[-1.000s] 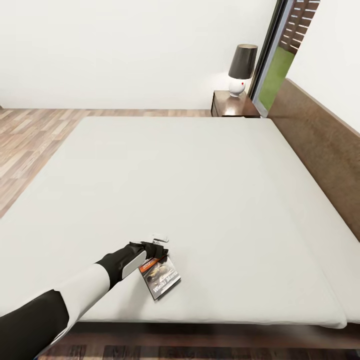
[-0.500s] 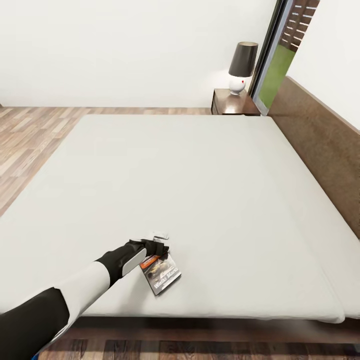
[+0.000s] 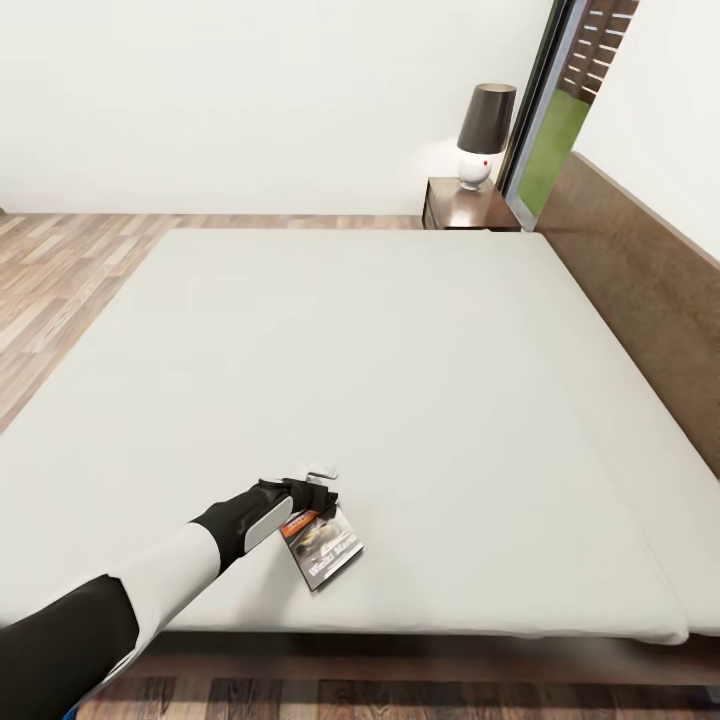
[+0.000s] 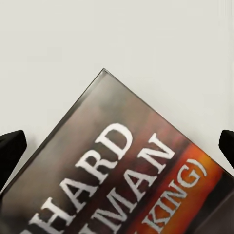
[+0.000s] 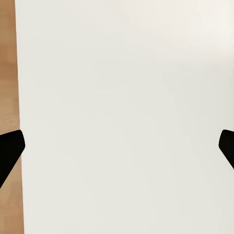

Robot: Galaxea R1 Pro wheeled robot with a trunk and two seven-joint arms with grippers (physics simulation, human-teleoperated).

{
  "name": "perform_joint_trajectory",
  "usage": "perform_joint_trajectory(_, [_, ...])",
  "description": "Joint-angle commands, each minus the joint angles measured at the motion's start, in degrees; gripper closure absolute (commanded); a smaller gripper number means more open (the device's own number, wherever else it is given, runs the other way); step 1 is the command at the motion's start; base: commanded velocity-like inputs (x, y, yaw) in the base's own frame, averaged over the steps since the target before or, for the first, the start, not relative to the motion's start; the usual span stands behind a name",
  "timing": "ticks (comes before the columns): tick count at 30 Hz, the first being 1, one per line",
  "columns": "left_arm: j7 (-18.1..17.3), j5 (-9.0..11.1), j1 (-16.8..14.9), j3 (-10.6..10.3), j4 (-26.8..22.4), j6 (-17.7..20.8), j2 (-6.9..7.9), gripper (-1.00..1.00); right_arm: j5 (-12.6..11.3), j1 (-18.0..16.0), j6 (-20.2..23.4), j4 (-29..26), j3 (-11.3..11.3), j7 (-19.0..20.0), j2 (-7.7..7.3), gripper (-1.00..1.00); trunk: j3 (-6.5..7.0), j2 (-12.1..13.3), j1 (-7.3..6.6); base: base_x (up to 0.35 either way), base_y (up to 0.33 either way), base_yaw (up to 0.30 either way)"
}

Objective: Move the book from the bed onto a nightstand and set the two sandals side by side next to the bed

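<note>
- The left gripper (image 3: 318, 497) sits right at the book's (image 3: 322, 548) upper corner, low over the mattress. From the wrist camera its two dark fingertips (image 4: 10, 148) stand wide apart on either side of the cover with nothing pinched between them, so the jaws are spread and holding nothing.
- The book (image 4: 122, 180) lies flat and skewed on the bed (image 3: 400, 360), close to the near edge and well away from the headboard (image 3: 640, 290).
- I judge it a thin, light paperback: stiff enough to lift by one edge, though the cover may flex and a glossy face could slip between smooth pads.
- Lying flush on a soft surface, it offers no gap underneath; the safest hold looks to be across a short edge or corner, pressing slightly into the mattress to get one finger under.
- The nightstand (image 3: 465, 208) stands far beyond the book, beside the headboard, with a lamp (image 3: 483, 135) on top.
- The right gripper (image 5: 117, 146) faces a plain pale surface, its fingertips (image 5: 9, 146) wide apart and empty.
</note>
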Motion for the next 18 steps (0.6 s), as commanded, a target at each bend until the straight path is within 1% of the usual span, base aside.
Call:
perform_joint_trajectory(1, [0.5, 1.6, 1.0, -0.4, 0.0, 0.4, 0.05, -1.0, 0.5, 0.0, 0.1, 0.1, -0.5, -0.2, -0.02, -1.0, -0.03, 0.0, 0.0, -0.065, 0.0, 0.0])
perform_joint_trajectory(7, [0.5, 1.6, 1.0, -0.4, 0.0, 0.4, 0.07, -1.0, 0.5, 0.0, 0.1, 0.1, -0.5, -0.2, -0.02, -1.0, -0.03, 0.0, 0.0, -0.049, 0.0, 0.0])
perform_joint_trajectory(18, [0.5, 1.6, 1.0, -0.4, 0.0, 0.4, 0.05, -1.0, 0.5, 0.0, 0.1, 0.1, -0.5, -0.2, -0.02, -1.0, -0.03, 0.0, 0.0, -0.01, 0.0, 0.0])
